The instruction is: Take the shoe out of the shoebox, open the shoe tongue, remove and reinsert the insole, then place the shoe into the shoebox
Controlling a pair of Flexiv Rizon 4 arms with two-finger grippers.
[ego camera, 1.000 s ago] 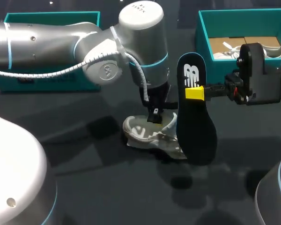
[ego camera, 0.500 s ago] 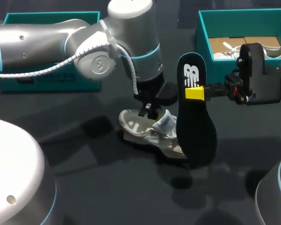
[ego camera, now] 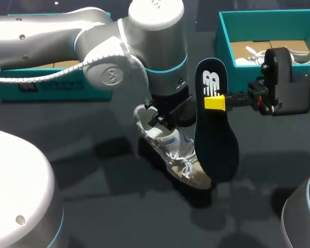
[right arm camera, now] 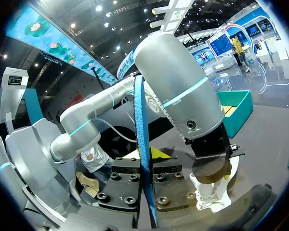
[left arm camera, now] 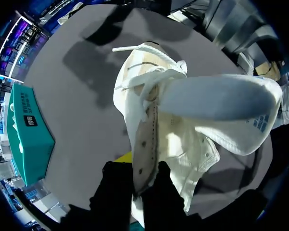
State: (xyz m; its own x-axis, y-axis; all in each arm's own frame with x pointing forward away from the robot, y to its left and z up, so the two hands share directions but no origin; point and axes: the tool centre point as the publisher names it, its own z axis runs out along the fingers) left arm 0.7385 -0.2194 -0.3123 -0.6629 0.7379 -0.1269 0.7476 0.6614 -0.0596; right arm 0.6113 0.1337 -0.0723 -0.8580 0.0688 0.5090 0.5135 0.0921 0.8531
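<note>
A white and beige shoe hangs tilted at mid-table, heel end up and toe low toward the front right. My left gripper is shut on the rim of its opening. In the left wrist view the black fingers pinch that perforated rim, with the shoe and its loose tongue ahead of the gripper. My right gripper is shut on a black insole, held upright just right of the shoe. In the right wrist view the insole stands edge-on in the gripper, with the shoe beyond it.
An open teal shoebox stands at the back right with a second white shoe and brown paper inside. Another teal box part lies at the back left, behind my left arm. Bare dark tabletop spreads in front.
My left arm has raised and turned the shoe: its heel end came up and its toe now points to the front right. The right arm and insole have not moved.
</note>
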